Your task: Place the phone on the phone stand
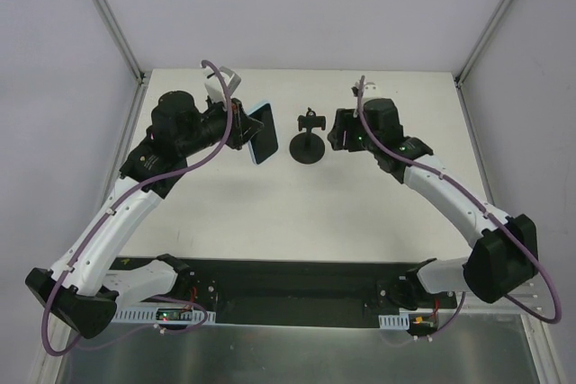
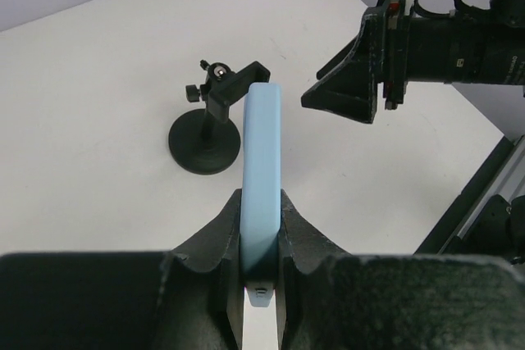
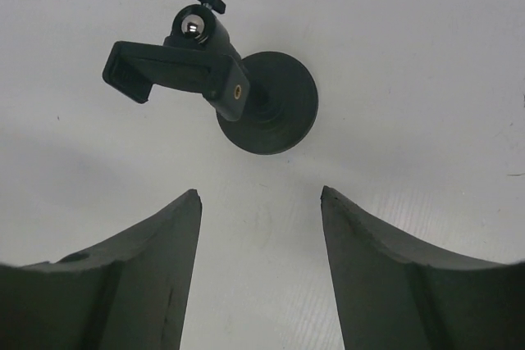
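My left gripper (image 1: 245, 128) is shut on the phone (image 1: 263, 132), a black-screened slab with a pale blue edge, held on edge above the table just left of the phone stand (image 1: 309, 139). In the left wrist view the phone's blue edge (image 2: 262, 170) runs up from between my jaws toward the stand (image 2: 213, 120). The stand is black, with a round disc base, a stem and a cradle on top, upright at the table's back middle. My right gripper (image 1: 338, 129) is open and empty, just right of the stand. The right wrist view shows the stand (image 3: 238, 88) ahead of the open fingers.
The white table (image 1: 297, 213) is walled by pale panels with metal frame posts (image 1: 112, 20) at the back corners. A black strip with the arm bases (image 1: 297, 290) runs along the near edge. The right arm's gripper (image 2: 361, 79) shows in the left wrist view.
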You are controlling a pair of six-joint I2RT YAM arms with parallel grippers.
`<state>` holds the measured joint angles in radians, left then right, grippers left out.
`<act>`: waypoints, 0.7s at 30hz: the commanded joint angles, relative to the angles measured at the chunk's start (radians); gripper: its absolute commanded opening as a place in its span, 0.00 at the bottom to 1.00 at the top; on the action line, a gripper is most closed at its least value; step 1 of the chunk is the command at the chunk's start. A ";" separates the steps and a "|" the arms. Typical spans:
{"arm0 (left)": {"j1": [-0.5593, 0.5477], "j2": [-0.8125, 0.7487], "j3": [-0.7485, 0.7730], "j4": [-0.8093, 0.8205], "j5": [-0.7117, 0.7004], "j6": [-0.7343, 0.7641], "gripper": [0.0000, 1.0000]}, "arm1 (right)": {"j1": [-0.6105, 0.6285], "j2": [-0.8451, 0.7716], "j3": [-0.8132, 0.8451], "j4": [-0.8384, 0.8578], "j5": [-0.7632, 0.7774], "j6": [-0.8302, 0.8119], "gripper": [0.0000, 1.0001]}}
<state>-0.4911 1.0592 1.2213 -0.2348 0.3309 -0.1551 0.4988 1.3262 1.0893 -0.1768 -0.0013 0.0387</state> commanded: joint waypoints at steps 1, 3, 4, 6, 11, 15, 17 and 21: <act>-0.003 -0.030 -0.002 0.075 -0.015 0.005 0.00 | 0.079 0.060 0.072 0.085 0.164 -0.080 0.62; -0.003 -0.033 -0.009 0.075 -0.013 0.008 0.00 | 0.098 0.102 0.104 0.088 0.210 -0.092 0.59; -0.003 -0.031 -0.011 0.077 -0.012 0.009 0.00 | 0.101 0.116 0.115 0.089 0.222 -0.097 0.59; -0.003 -0.031 -0.017 0.080 -0.010 0.009 0.00 | 0.104 0.151 0.145 0.091 0.227 -0.103 0.57; -0.003 -0.025 -0.022 0.089 -0.004 0.015 0.00 | 0.112 0.211 0.195 0.100 0.230 -0.132 0.48; -0.001 -0.024 -0.023 0.094 0.005 0.017 0.00 | 0.110 0.235 0.213 0.111 0.227 -0.151 0.42; -0.003 -0.024 -0.026 0.094 0.007 0.019 0.00 | 0.110 0.240 0.216 0.118 0.222 -0.157 0.41; -0.003 -0.021 -0.023 0.095 0.007 0.019 0.00 | 0.112 0.252 0.218 0.125 0.216 -0.166 0.36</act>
<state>-0.4911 1.0592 1.1866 -0.2356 0.3302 -0.1444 0.6052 1.5726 1.2583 -0.0982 0.1989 -0.0971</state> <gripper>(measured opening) 0.118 0.383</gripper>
